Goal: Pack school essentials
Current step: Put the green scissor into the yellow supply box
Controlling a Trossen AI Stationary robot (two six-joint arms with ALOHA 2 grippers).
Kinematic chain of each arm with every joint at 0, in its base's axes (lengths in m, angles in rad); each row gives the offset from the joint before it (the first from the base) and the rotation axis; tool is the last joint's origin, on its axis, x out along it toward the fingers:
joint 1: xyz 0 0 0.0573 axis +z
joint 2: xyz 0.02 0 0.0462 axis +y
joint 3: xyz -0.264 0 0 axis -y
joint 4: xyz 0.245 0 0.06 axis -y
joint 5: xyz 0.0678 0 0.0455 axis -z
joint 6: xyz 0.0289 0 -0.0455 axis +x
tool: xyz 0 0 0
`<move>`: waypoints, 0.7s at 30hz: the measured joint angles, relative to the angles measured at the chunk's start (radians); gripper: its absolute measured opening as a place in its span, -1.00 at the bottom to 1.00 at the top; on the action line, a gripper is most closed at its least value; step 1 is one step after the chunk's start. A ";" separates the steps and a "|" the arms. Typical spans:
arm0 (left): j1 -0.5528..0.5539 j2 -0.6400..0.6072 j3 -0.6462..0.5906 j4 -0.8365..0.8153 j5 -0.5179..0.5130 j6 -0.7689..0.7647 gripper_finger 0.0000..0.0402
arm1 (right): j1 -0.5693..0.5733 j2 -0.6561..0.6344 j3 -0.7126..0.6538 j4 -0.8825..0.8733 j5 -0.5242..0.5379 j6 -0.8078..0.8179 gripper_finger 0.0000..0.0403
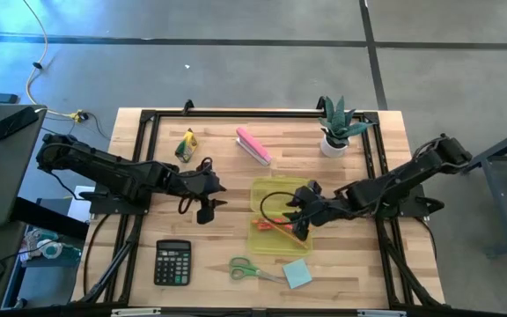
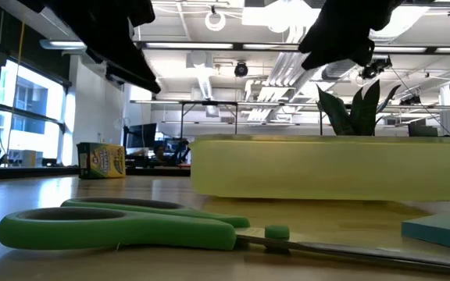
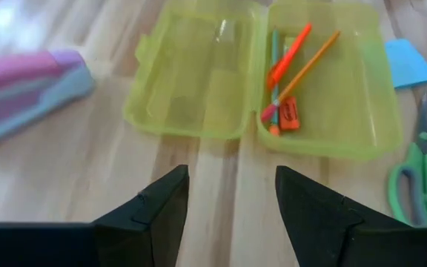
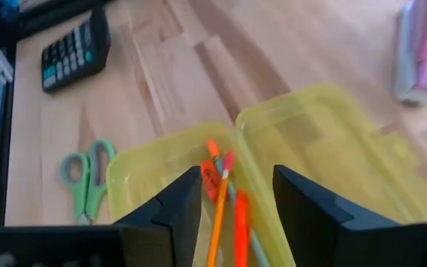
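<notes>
An open yellow-green see-through case lies at the table's middle. One half holds orange-red pens, a thin orange pencil and a tiny orange piece. Green-handled scissors and a light blue note pad lie flat near the near edge. A small yellow-green box stands at the far left. My left gripper hovers open to the left of the case. My right gripper hangs open over the half that holds the pens.
A black calculator lies near the near left corner. A pink oblong block lies beyond the case. A potted plant stands at the far right. Bare wood shows between the case and the calculator.
</notes>
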 joint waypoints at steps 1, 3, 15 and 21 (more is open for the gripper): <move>0.002 0.000 0.012 -0.006 -0.011 0.014 -0.03 | 0.000 -0.010 0.000 -0.001 0.016 -0.001 -0.22; 0.001 0.000 0.034 -0.014 -0.017 0.050 -0.01 | 0.000 -0.029 0.000 -0.004 0.058 -0.013 -0.22; -0.174 0.014 0.195 -0.033 -0.031 0.066 -0.01 | 0.000 -0.073 0.000 -0.041 0.174 -0.046 -0.22; -0.276 0.089 0.257 -0.085 -0.120 0.037 -0.01 | 0.000 -0.070 0.000 -0.045 0.174 -0.042 -0.22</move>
